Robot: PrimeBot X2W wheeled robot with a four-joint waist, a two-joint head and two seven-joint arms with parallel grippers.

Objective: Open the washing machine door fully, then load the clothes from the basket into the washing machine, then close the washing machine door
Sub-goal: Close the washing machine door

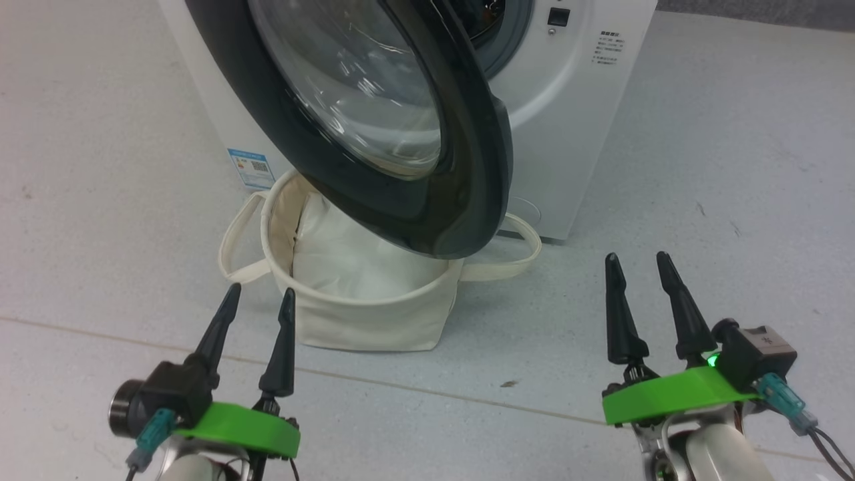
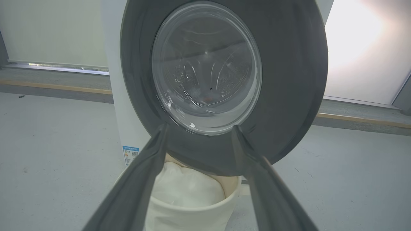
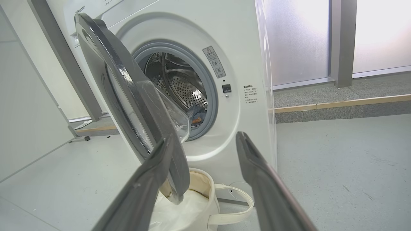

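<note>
In front of the washing machine (image 1: 574,120), the washing machine door (image 1: 471,167) stands abt half swung, its black rim hanging over the basket (image 1: 374,327) on the floor. Main risk, as I judge it: a push on the door w/ a poor contact point could let the long fingers skid off the glossy rim or the glass bowl. The door's low edge also looks close enough to the basket's rim to snag it (can't tell if they touch). Next: the plain white bundle (image 1: 361,260) in the basket could get taken for laundry. Smallest but nastiest: the clothes (image 3: 196,115), blue w/ an orange bit, lie low at the drum mouth near the grey seal, so a closing door might pinch them.

Door and basket sit ahead of both pincers. They are nearer the left pincer (image 1: 261,290), which hovers just beside the basket's near wall. The right pincer (image 1: 636,256) is well apart on the door's right, facing the drum opening. Both are released, fingers spread, nothing in them.
</note>
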